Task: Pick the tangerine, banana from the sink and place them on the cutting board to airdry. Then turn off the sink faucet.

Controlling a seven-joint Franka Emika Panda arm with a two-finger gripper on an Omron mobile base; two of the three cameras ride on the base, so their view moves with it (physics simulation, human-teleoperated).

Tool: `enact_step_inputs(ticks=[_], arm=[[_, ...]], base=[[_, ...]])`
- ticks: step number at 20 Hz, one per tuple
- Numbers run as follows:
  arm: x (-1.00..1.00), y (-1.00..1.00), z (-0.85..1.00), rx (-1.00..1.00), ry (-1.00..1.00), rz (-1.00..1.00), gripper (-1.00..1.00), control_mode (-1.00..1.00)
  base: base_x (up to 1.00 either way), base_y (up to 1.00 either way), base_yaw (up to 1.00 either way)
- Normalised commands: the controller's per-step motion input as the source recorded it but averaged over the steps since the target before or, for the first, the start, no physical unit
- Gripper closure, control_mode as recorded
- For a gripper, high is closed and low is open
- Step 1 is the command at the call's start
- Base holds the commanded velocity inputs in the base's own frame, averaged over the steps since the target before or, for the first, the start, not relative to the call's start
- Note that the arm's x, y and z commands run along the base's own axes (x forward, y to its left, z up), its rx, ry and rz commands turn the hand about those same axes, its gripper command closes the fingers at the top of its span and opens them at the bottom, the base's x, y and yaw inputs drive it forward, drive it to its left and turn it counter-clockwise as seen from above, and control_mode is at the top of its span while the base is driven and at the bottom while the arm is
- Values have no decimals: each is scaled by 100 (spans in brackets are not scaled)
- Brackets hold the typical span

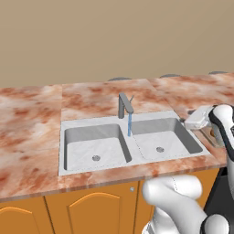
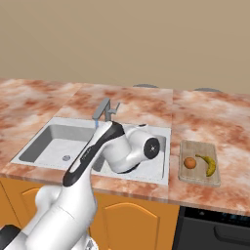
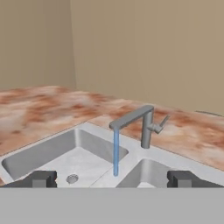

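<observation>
on the cutting board [image 2: 199, 171], right of the sink [image 2: 46, 137], the tangerine [image 2: 190, 162] and banana [image 2: 209, 164] were laid side by side to dry. the hand [image 3: 111, 179] was held open and empty, aimed at the faucet [image 3: 145, 124], where water [image 3: 116, 153] was seen running, probably for the lever. no writing could be read.

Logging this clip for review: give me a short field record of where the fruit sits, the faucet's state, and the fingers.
tangerine: on the cutting board, left of the banana
banana: on the cutting board, apart from the tangerine
sink: both basins hold no fruit
sink faucet: running, blue stream falling from the spout
fingers: spread wide, holding nothing, facing the faucet
remaining: turn off the faucet
</observation>
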Motion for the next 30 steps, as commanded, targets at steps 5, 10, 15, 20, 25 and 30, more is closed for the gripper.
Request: enact_step_inputs(ticks=[5,10,15,20,25,30], arm=[[26,11,0,1,-3,6,-100,-100],[28,33,0,0,-3,0,-100,-100],[49,32,-5,0,0,0,-100,-100],[40,19,0,0,0,0,-100,-100],[44,3,0,0,0,0,-100,-100],[43,1,0,1,0,0,-100,-100]], base=[[0,0,0],[0,0,0],[0,0,0],[0,0,0],[0,0,0],[0,0,0]])
